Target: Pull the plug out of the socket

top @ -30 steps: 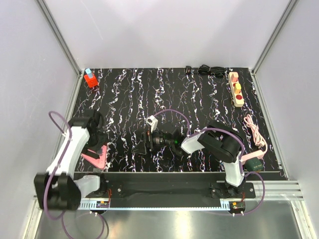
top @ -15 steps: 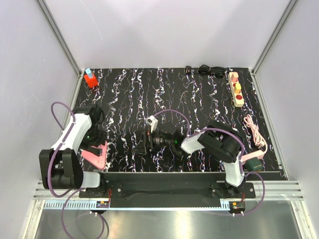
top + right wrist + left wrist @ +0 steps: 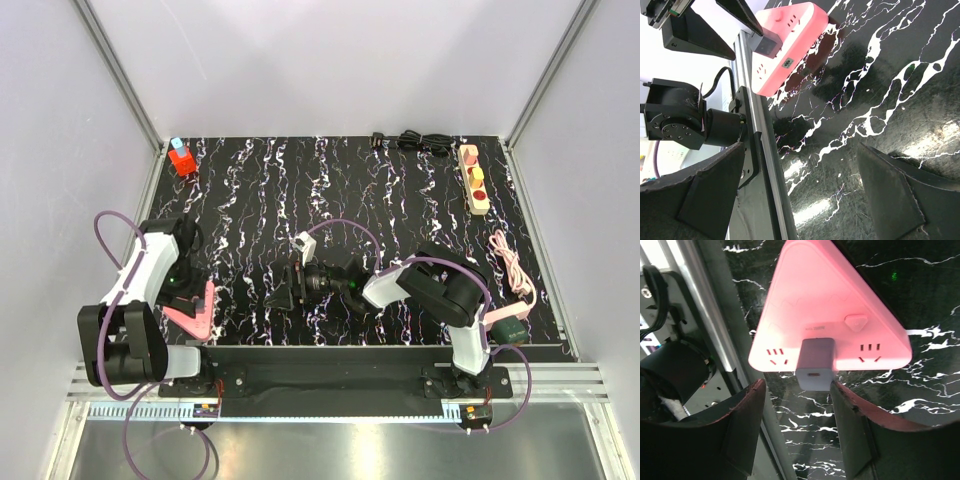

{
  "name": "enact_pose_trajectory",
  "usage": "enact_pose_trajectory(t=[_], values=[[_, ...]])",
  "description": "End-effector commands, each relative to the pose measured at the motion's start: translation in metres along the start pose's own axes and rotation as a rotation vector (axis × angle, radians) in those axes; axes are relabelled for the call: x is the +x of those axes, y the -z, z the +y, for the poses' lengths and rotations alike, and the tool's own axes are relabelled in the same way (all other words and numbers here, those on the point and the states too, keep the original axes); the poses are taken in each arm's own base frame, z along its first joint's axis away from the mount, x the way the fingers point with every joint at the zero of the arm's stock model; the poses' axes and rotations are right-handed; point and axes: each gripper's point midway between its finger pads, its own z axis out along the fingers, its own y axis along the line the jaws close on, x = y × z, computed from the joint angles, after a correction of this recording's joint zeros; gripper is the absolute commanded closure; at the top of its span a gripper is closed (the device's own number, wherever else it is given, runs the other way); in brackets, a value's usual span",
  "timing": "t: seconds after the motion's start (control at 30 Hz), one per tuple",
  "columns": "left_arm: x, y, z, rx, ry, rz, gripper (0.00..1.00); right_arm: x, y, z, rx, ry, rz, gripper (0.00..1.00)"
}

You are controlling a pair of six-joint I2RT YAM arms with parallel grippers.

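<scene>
Moved since earlier: left arm has folded in closer to its base, its purple cable loop has shifted, and the left claw [image 3: 799, 385] has narrowed around the plug.
Plug: a grey charger plug [image 3: 815, 365] seated in the top face of the pink triangular power strip [image 3: 830, 300], between two empty outlets.
Power strip: lies flat at the near left corner of the worktop [image 3: 400, 200], just beside the aluminium rail [image 3: 715, 315] along the near edge.
Left claw: part open, one finger on each side of the plug's outer end. The right-hand finger is almost against it and a gap shows on the other side, so it is not clamped.
Right claw: jaws wide apart and holding nothing. The right claw [image 3: 801, 150] sits low over the middle of the worktop, pointing towards the power strip and well apart from it.
Crowding the plug: the rail and the left arm's base joints lie close on the strip's near side.
Far right: a beige wooden strip [image 3: 474, 180] with red and yellow round pieces.
Far edge: a black cable [image 3: 415, 142].
Far left corner: a small red block [image 3: 181, 158].
Right side: a coiled pink cable [image 3: 512, 262].
</scene>
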Motion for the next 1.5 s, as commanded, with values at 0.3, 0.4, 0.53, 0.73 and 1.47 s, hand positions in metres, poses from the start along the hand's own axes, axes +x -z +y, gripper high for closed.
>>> enact_pose_trajectory(t=[0.3,0.4,0.53,0.73,1.47], values=[[-0.011,-0.013,-0.002,-0.024,-0.010,-0.047,0.37,-0.012,-0.005,0.007,-0.013,0.059,-0.029,0.00],[-0.010,-0.015,-0.004,-0.015,-0.009,-0.044,0.37,-0.013,-0.005,0.009,-0.015,0.063,-0.030,0.00],[-0.006,-0.022,-0.007,-0.016,-0.021,-0.027,0.41,-0.011,-0.006,0.007,-0.006,0.063,-0.022,0.00],[-0.009,-0.025,-0.008,-0.026,-0.044,-0.043,0.47,-0.012,-0.006,0.003,0.033,0.077,-0.016,0.00],[-0.003,-0.036,-0.030,0.074,-0.255,-0.064,1.00,-0.075,-0.081,0.033,-0.103,0.005,-0.028,0.19]])
